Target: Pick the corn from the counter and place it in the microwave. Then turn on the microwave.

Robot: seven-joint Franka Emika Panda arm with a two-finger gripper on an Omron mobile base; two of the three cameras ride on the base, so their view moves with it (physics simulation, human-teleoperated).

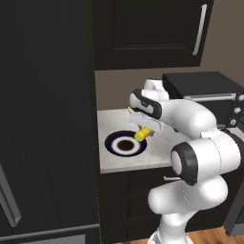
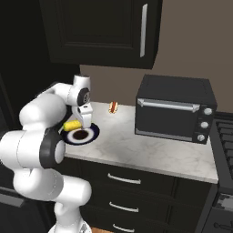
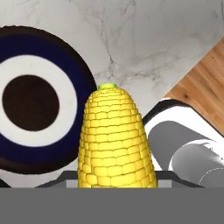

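1. Hand view: the claw (image 3: 116, 186) is clamped on the corn (image 3: 116, 140), whose green tip points away from the camera.
2. Left base view: the corn (image 1: 142, 134) hangs just above the right rim of a dark blue and white plate (image 1: 125, 143) on the table (image 1: 143, 159).
3. Right base view: a hot dog (image 2: 113, 107) lies far back on the table, left of a black toaster oven (image 2: 175, 108).

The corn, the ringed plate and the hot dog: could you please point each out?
corn (image 3: 114, 140), hand view, middle of the yellow cob.
ringed plate (image 1: 112, 144), left base view, its dark blue rim.
hot dog (image 2: 113, 107), right base view, its middle.
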